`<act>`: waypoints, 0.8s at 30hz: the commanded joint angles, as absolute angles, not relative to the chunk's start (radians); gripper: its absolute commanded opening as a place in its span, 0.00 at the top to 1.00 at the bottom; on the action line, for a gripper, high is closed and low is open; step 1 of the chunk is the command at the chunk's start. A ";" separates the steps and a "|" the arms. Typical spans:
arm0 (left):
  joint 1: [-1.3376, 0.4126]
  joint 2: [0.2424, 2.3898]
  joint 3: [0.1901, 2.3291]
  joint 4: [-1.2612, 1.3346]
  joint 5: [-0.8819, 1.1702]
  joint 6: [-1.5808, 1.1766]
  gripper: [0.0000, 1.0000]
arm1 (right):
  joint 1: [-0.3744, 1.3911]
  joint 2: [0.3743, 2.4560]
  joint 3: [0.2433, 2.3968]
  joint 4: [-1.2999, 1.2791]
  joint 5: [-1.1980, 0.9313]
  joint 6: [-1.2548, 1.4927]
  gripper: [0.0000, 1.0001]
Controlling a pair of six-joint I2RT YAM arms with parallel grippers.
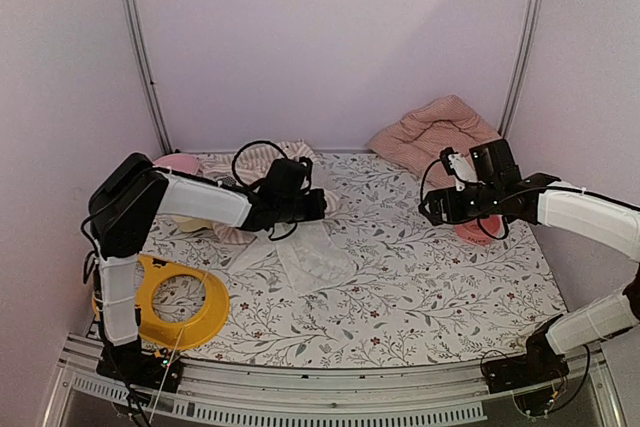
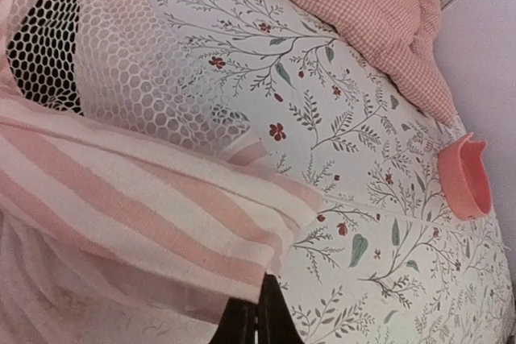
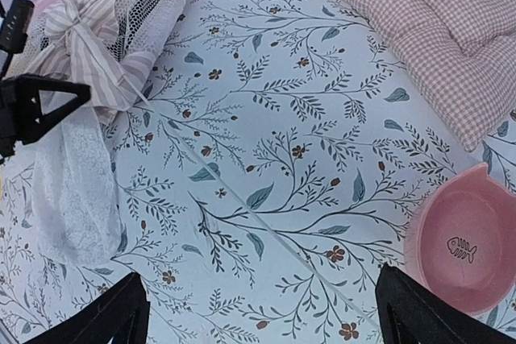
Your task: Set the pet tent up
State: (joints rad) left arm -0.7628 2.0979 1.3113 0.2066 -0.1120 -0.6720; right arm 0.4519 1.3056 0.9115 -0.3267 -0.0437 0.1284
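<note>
The pet tent (image 1: 262,187) lies crumpled and flat at the back left, pink-and-white striped, with its white sheer curtain (image 1: 315,257) spread toward the middle. My left gripper (image 1: 312,205) is shut on the edge of its striped fabric (image 2: 161,199); the fingers (image 2: 278,320) are pressed together under the cloth. The mesh window (image 2: 121,62) lies just beyond. My right gripper (image 1: 432,212) is open and empty, hovering right of centre. In the right wrist view its wide-apart fingers (image 3: 121,312) frame a thin wire pole (image 3: 242,199) running diagonally from the tent (image 3: 105,30).
A pink checked cushion (image 1: 435,132) lies at the back right. A pink bowl (image 3: 472,239) with a fish mark sits beside the right gripper. A yellow ring-shaped item (image 1: 180,302) lies at the front left. Another pink item (image 1: 178,162) sits at the left end of the tent.
</note>
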 commanded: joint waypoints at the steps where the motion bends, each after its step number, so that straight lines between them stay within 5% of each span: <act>1: -0.758 1.922 1.221 0.223 -0.071 -0.591 1.00 | 0.497 1.353 0.950 -0.377 -0.073 0.090 0.01; 8: -0.691 1.815 1.130 0.152 -0.093 -0.533 1.00 | 0.589 1.368 1.029 -0.494 -0.093 0.090 0.02; 24: -0.653 1.936 1.103 0.188 -0.022 -0.478 1.00 | 0.615 1.210 1.092 -0.945 0.030 0.294 0.01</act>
State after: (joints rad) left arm -0.6697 1.9362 1.1320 0.1608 -0.0418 -0.4850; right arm 0.5968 1.2625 1.1034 -0.7677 -0.0231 0.2070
